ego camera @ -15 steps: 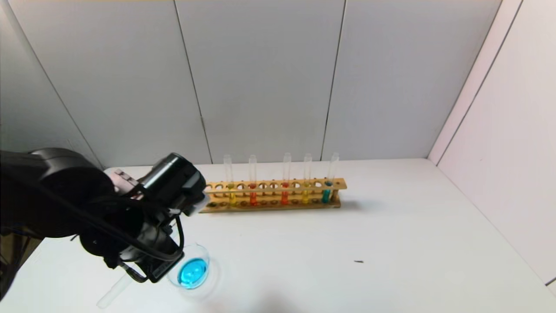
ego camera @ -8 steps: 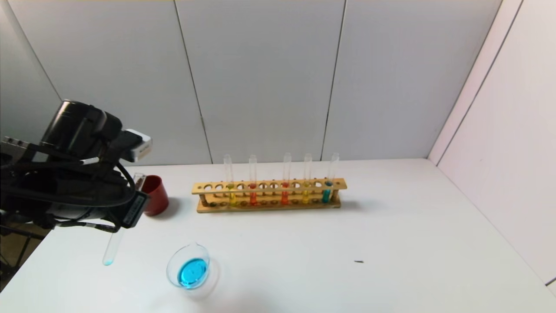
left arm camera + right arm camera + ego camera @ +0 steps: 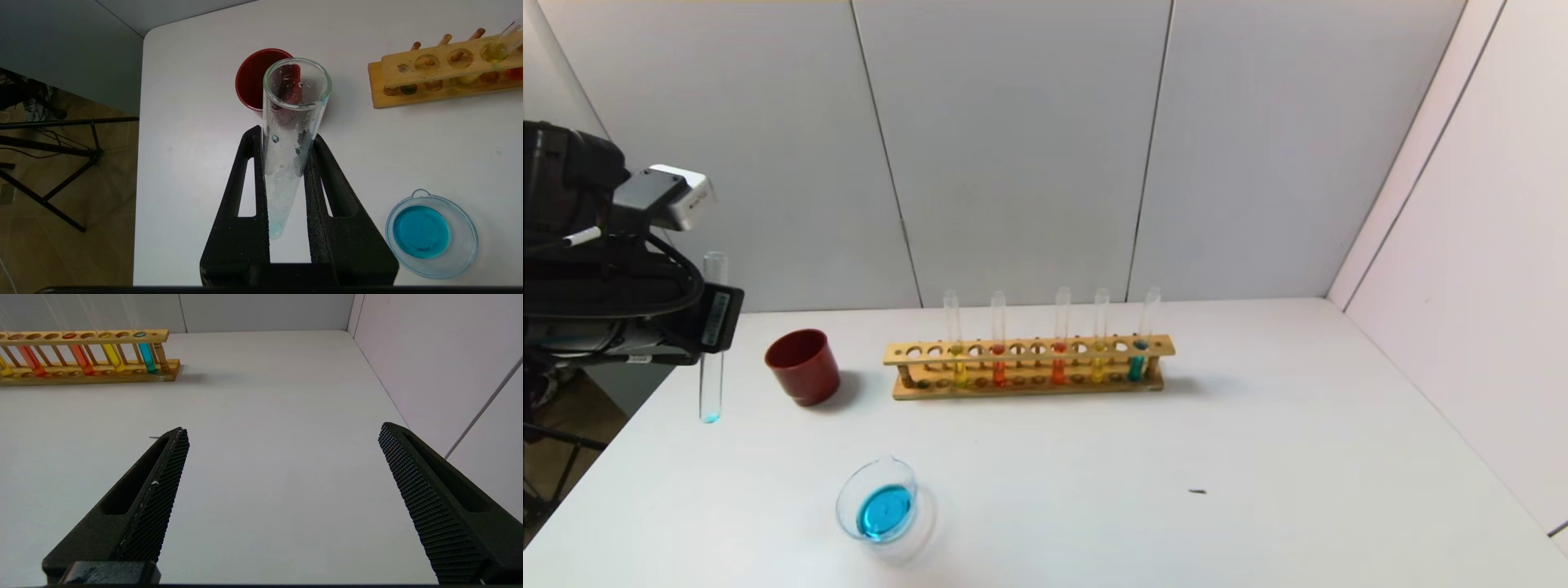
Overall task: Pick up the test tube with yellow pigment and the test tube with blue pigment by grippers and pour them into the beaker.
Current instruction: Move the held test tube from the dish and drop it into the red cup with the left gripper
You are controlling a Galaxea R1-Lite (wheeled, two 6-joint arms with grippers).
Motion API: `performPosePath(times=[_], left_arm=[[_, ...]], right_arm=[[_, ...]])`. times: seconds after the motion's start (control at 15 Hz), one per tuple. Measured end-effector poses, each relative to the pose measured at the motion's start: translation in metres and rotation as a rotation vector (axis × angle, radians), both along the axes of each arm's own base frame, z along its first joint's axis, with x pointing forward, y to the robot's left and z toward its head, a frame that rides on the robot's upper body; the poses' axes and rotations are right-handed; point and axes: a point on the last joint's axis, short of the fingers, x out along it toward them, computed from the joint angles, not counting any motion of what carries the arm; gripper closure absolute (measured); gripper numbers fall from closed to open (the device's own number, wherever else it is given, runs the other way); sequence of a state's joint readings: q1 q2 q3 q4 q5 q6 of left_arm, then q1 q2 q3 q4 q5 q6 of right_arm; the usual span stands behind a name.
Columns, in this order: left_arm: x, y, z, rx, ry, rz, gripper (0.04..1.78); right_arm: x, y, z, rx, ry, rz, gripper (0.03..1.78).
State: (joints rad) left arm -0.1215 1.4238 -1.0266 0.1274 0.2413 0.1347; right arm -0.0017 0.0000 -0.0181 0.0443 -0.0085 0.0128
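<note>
Left gripper (image 3: 286, 139): clamped on test tube with blue pigment (image 3: 711, 343), held upright, left of red cup (image 3: 803, 367); clear glass, droplets inside, cyan trace at base.

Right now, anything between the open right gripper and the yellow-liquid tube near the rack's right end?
Nothing visible. In the right wrist view only bare white table lies between the right gripper, jaws wide apart, and the slim glass tube with yellow liquid in the wooden rack. A teal-liquid tube stands close beside it.
</note>
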Motion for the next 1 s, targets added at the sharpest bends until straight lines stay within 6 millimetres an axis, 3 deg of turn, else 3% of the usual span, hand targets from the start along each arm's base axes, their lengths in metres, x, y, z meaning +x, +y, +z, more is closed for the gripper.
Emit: performPosePath(times=[0.53, 1.0], left_arm=[[0.029, 0.037, 0.0, -0.1, -0.028, 0.013, 1.51], [0.075, 0.053, -0.028, -0.138, -0.105, 0.015, 1.51]], right_arm=[[0.0, 0.0, 0.0, 0.0, 0.0, 0.0, 0.11], [0.0, 0.0, 0.0, 0.0, 0.0, 0.0, 0.11]])
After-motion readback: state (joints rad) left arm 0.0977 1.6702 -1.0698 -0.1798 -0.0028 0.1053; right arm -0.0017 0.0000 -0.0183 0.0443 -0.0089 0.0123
